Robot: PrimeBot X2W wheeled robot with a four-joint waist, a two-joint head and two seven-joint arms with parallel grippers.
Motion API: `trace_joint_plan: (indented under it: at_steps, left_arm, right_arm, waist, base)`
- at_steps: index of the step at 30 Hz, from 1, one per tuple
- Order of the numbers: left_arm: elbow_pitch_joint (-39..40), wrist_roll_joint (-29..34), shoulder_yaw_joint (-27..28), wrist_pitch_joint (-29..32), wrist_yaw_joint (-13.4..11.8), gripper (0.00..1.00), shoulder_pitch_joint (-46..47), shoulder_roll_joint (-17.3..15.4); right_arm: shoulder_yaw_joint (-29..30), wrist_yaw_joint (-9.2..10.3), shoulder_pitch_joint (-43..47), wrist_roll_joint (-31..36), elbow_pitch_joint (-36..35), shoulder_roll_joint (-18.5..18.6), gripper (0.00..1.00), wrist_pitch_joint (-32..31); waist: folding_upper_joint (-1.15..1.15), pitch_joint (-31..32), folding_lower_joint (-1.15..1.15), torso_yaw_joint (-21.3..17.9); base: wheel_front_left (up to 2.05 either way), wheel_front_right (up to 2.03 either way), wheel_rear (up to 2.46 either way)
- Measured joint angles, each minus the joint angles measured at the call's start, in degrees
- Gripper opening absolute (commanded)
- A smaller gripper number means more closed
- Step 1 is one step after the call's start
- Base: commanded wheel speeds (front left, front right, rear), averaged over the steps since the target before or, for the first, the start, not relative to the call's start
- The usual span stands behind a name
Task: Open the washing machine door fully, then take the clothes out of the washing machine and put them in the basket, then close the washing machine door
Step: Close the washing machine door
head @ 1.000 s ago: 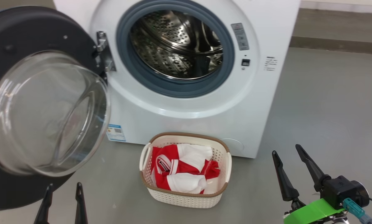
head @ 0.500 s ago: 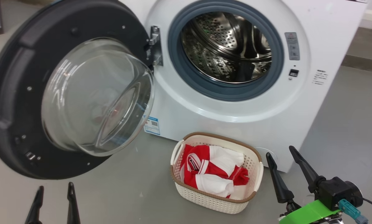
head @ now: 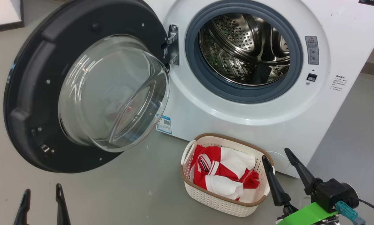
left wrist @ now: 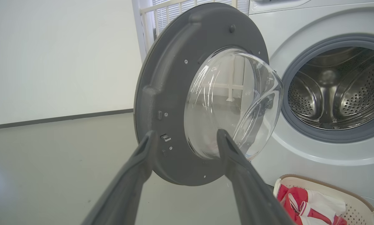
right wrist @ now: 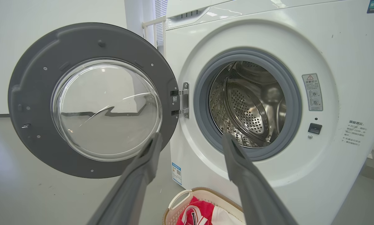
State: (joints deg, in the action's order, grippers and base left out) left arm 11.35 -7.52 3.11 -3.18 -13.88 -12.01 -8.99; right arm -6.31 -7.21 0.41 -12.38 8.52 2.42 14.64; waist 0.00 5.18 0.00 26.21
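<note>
The washing machine door (head: pixel 27 103) stands swung out to the left, and its glass bowl (head: pixel 112 93) bulges forward over the floor (head: pixel 127 193). The mouth of the washing machine (head: pixel 205 118) is open, with a free way into the drum (head: pixel 246 47). Below it the basket (head: pixel 218 203), filled with the clothes (head: pixel 224 168), blocks the floor close to the front. Between door and basket the floor is bare.

1. Left gripper (head: pixel 42 188): low at the left of the head view; two dark fingers spread apart, tips pointing up; empty.
2. Right gripper (head: pixel 275 153): low at the right; fingers spread wide, leaning leftward, tips up; empty.
3. Right wrist (head: pixel 334 192): black housing behind the fingers; green band (head: pixel 305 214) under it; teal connector (head: pixel 346 210) at its side.
4. Wrist views: own fingers rising from the bottom edge, parted, narrowing toward the tips.
</note>
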Motion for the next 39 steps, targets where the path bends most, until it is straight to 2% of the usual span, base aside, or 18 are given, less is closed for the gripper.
trace_joint_plan:
  at_steps: [5,7,8,9,16,21,26,29,32,33,36,39]
  left_arm:
    - [0.0,-0.48,0.32,-0.05,-0.22,1.0,0.0,0.07]
    - [-0.02,-3.15,0.98,-1.1,-0.1,0.71,0.04,1.14]
    - [-0.24,-5.03,1.37,-1.55,0.38,0.08,0.09,1.78]
    - [-0.68,-6.28,1.71,-2.08,0.43,0.0,0.14,2.18]
    - [-3.79,-14.55,6.83,-6.22,1.97,0.0,3.96,3.14]
    - [-6.65,-18.3,9.35,-7.6,3.9,0.0,10.3,2.24]
    - [-10.2,-22.9,13.24,-8.36,4.41,0.0,17.15,1.46]
    - [-15.26,-29.02,17.52,-8.38,5.44,0.0,23.17,0.46]
    - [-21.34,-35.34,21.43,-7.37,7.8,0.0,28.67,-1.23]
    - [-21.34,-35.34,21.43,-7.37,7.8,0.0,28.67,-1.23]
    - [-27.27,-41.22,24.63,-4.68,9.07,0.0,34.6,-3.25]
    - [-33.26,-46.26,27.36,-1.7,9.15,0.0,40.46,-5.14]
  right_arm:
    - [-0.19,0.0,-0.02,-0.16,0.31,0.0,1.0,0.0]
    - [-0.16,0.0,-0.02,-0.16,0.43,0.0,1.0,0.0]
    - [-0.15,0.0,-0.02,-0.16,0.44,0.0,1.0,0.0]
    - [-0.11,0.0,-0.02,-0.16,0.46,0.0,1.0,0.0]
    - [0.1,0.0,-0.01,-0.16,0.53,0.01,1.0,0.0]
    - [0.08,0.0,-0.01,-0.16,0.7,0.01,1.0,0.0]
    - [0.04,0.0,-0.01,-0.16,0.99,0.0,1.0,0.0]
    - [0.04,0.0,-0.02,-0.04,1.22,0.0,1.0,0.0]
    - [0.15,0.0,-0.02,0.26,1.42,0.01,1.0,0.0]
    - [0.15,0.0,-0.02,0.26,1.42,0.01,1.0,0.0]
    - [0.29,0.0,-0.02,0.62,1.51,0.02,1.0,0.0]
    - [0.37,0.0,-0.02,1.13,1.47,0.01,1.0,0.0]
  waist:
    - [0.0,0.15,0.0,-0.17]
    - [0.0,0.24,0.0,-0.28]
    - [0.0,0.29,0.0,-0.34]
    - [0.0,0.36,0.0,-0.42]
    - [0.0,0.48,0.0,-1.51]
    - [0.0,0.17,0.0,-2.55]
    - [0.0,-0.01,0.0,-3.42]
    - [0.0,-0.13,0.0,-4.63]
    - [0.0,-0.23,0.0,-5.62]
    - [0.0,-0.23,0.0,-5.62]
    - [0.0,-0.35,0.0,-6.43]
    - [0.0,-0.52,0.0,-6.93]
  base:
    - [0.0,0.0,0.0]
    - [0.0,0.0,0.0]
    - [0.0,0.0,0.0]
    - [0.0,0.0,0.0]
    - [0.0,0.0,0.0]
    - [0.0,0.0,0.0]
    - [0.0,0.0,0.0]
    - [0.0,0.0,0.0]
    - [0.0,0.0,0.0]
    - [0.0,0.0,0.0]
    - [0.0,0.0,0.0]
    - [0.0,0.0,0.0]
